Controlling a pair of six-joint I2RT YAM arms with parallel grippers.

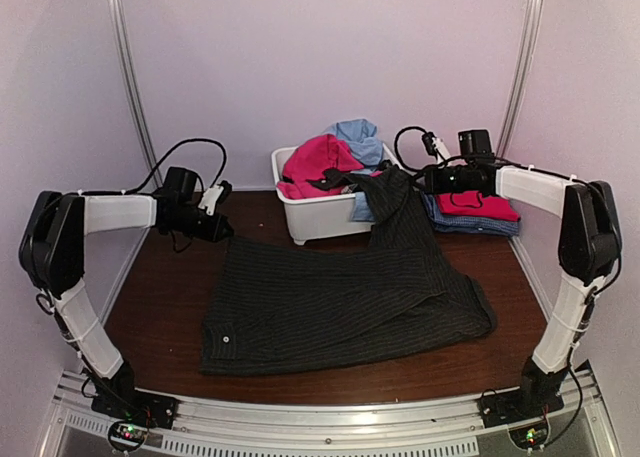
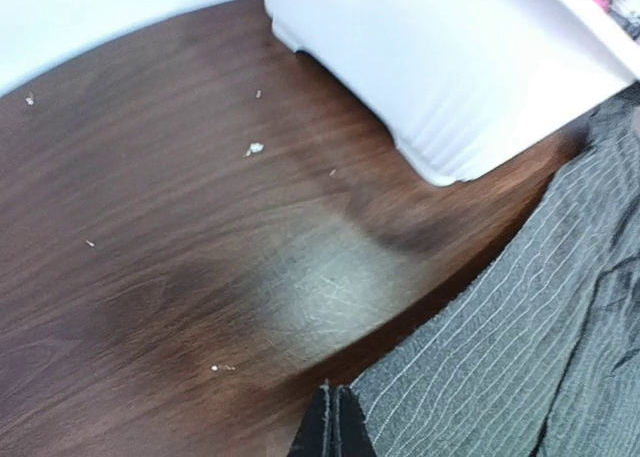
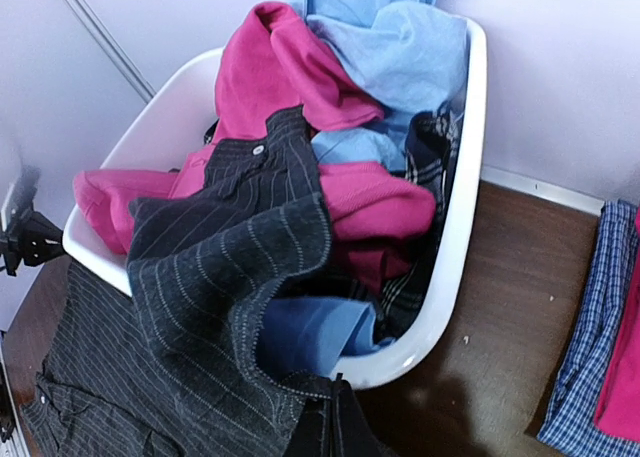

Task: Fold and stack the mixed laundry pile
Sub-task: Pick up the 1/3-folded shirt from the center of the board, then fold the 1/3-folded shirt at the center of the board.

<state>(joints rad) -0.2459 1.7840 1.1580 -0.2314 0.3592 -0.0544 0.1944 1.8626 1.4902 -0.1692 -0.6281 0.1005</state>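
Pinstriped garment (image 1: pixel 340 297) drapes from desk (image 1: pixel 160 307) over white tub (image 1: pixel 320 219). Right fingers (image 3: pixel 316 439) pinch it; left fingers (image 2: pixel 318 439) closed at its edge.

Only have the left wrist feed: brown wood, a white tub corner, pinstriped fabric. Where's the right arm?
Observer: The right gripper is shut on the raised end of the black pinstriped garment, next to the white rectangular plastic tub.
Operator: Is the garment clear of the tub?
Observer: No. Part of it drapes over the tub's rim and lies on the bright pink-red garment inside.
Operator: Anything stacked yet?
Observer: Yes. On the table to the right of the tub, a pink-red folded cloth lies on a blue checked folded cloth.
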